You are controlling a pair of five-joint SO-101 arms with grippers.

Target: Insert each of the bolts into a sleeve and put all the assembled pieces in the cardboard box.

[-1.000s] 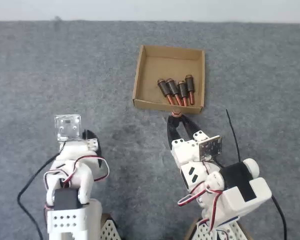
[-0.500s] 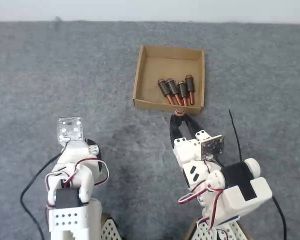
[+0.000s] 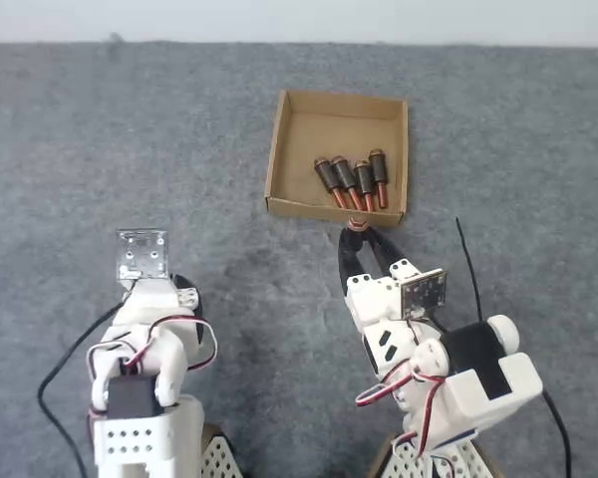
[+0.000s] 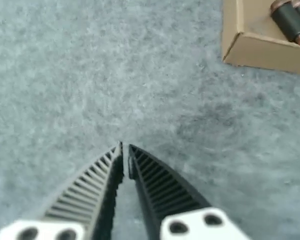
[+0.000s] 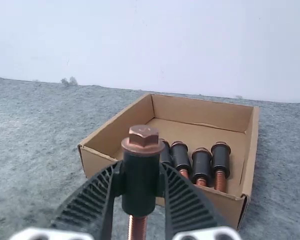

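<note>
A: What does the high view show?

B: A shallow brown cardboard box (image 3: 276,149) sits on the grey felt-covered table (image 3: 110,129), ahead of the right arm. Inside it, four assembled pieces (image 3: 354,181) lie side by side near the wall closest to the arms. Each is a black sleeve with a copper bolt through it. The right gripper (image 3: 356,235) is just outside that wall, and its fingers pinch a fifth assembled piece (image 3: 355,226). The piece's copper head points up. The left arm (image 3: 145,339) is folded back, well apart from the box.

A: And the left wrist view?

B: The left gripper (image 4: 125,148) hangs above bare felt. Its ribbed black fingers are pressed almost together, with only a thin slit between the tips and nothing in it. A corner of the cardboard box (image 4: 250,47) lies farther off, and parts of two sleeved bolts show inside.

A: And the right wrist view?

B: The right gripper (image 5: 140,172) clamps the fifth assembled piece (image 5: 140,185) by its black sleeve, one finger on each side. The piece stands upright, with the hexagonal copper head on top and the threaded shank sticking out below. Just beyond it is the open box (image 5: 115,131), where the four assembled pieces (image 5: 200,162) lie in a row on the floor. A white wall (image 5: 190,40) rises behind the table.
</note>
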